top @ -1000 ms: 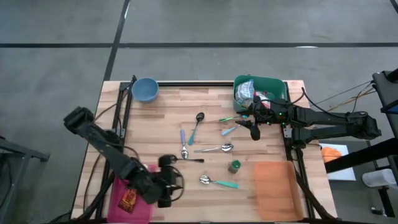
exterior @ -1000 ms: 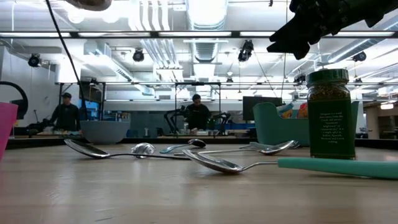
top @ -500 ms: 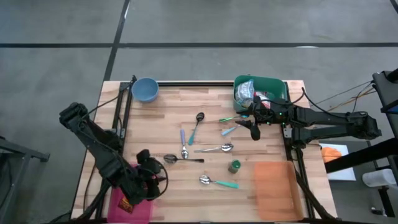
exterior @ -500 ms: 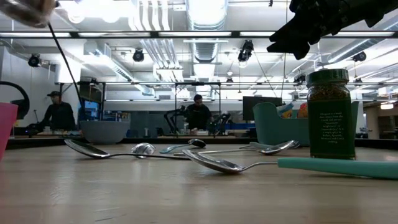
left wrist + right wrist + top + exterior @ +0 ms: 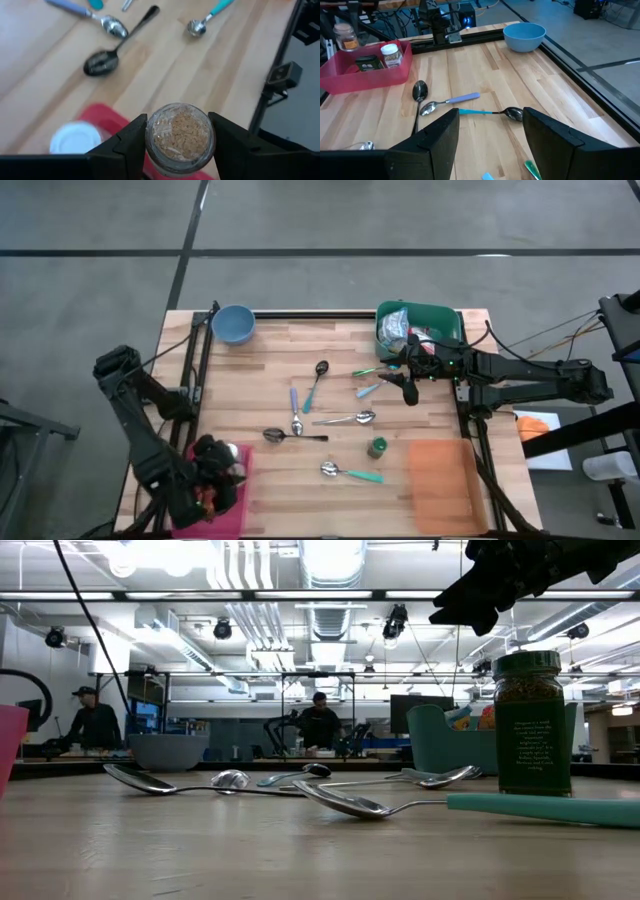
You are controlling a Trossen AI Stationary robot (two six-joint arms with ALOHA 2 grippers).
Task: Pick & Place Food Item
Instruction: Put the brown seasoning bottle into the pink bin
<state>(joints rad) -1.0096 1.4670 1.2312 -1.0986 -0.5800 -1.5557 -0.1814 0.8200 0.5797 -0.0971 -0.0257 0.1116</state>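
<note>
The left gripper is hovering over the pink bin at the table's front-left corner, its fingers clamping a small glass spice jar of tan granules from both sides. Inside that bin a white-lidded jar and a dark packet are resting side by side; in the right wrist view the held jar is showing just above the bin's far end. The right gripper is waiting near the table's right edge, just in front of the green bin at the back-right corner, its fingers standing apart with nothing between them. A green-capped spice jar is standing upright toward the front-right, beside an orange mat. Several spoons are lying scattered across the table's middle, and a blue bowl is sitting at the back-left corner. In the low view, two people are standing in the room behind the table.
</note>
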